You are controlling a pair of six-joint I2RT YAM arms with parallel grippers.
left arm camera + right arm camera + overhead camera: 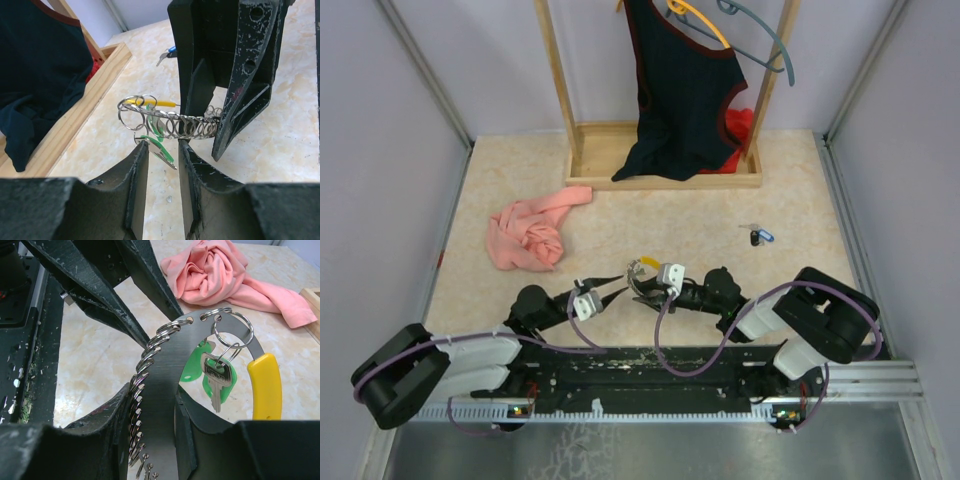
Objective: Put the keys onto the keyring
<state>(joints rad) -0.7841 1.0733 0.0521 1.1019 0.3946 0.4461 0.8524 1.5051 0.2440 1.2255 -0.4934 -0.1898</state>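
While my right fingers (100,440) pinch the keyring (165,365) and my left fingers (135,190) hover spread and empty by it, a nudge could twist it loose.

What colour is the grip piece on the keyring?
Yellow piece, clearest in the right wrist view.
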